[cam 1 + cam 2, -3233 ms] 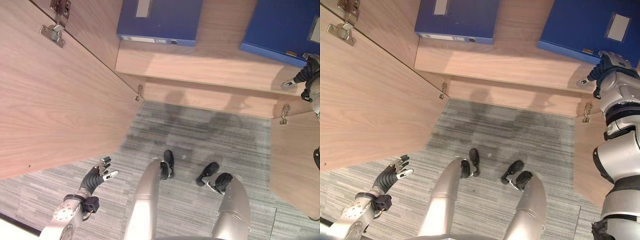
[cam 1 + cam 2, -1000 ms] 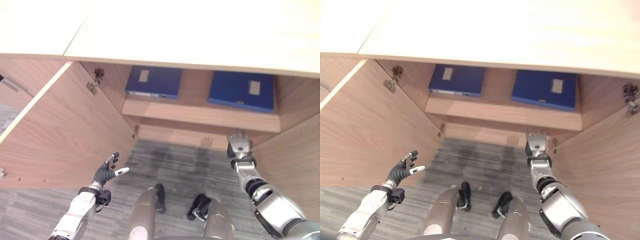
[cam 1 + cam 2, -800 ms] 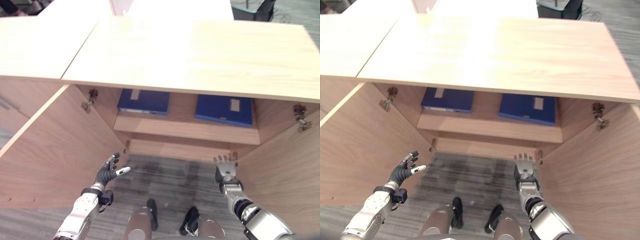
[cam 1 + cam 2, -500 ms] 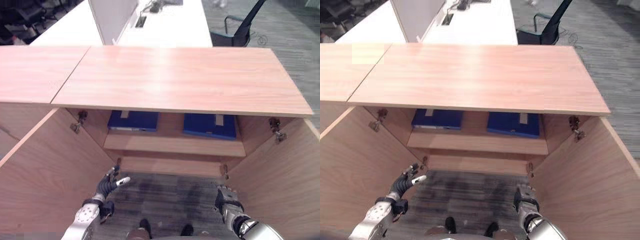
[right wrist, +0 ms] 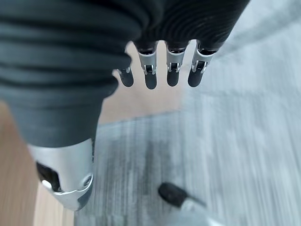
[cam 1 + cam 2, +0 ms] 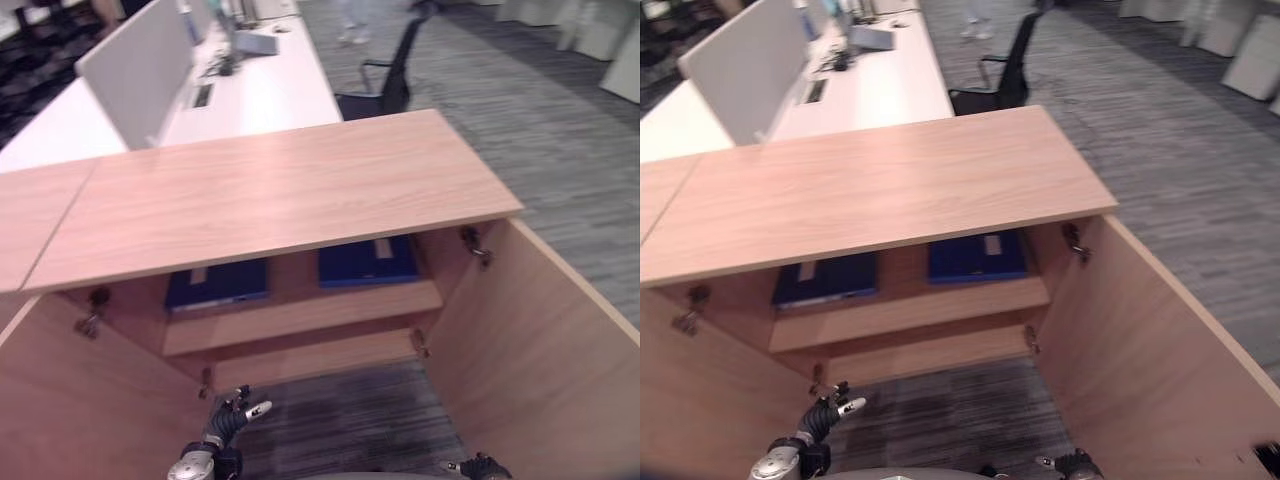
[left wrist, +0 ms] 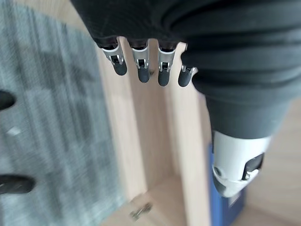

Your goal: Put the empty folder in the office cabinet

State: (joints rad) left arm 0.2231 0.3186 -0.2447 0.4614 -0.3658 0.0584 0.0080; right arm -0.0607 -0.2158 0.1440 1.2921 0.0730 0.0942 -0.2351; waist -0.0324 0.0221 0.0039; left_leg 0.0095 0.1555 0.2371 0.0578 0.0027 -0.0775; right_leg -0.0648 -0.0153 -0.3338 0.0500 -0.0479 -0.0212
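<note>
Two blue folders lie flat on the shelf inside the open wooden cabinet (image 6: 270, 195), one on the left (image 6: 218, 283) and one on the right (image 6: 368, 262). My left hand (image 6: 235, 415) hangs low in front of the cabinet by the left door, fingers (image 7: 141, 70) straight, holding nothing. In its wrist view a strip of blue folder (image 7: 222, 205) shows past the thumb. My right hand (image 6: 478, 467) sits at the bottom edge near the right door, fingers (image 5: 171, 70) straight over grey carpet, also empty.
Both cabinet doors stand swung out, the right door (image 6: 540, 330) and the left door (image 6: 70, 400). Behind the cabinet is a white desk (image 6: 250, 90) with a divider panel and a dark office chair (image 6: 385, 80). Grey carpet (image 6: 350, 420) lies between the doors.
The whole view has swung up and back, so the cabinet top and the room behind now show. My right hand has come off the right folder on the shelf and moved back.
</note>
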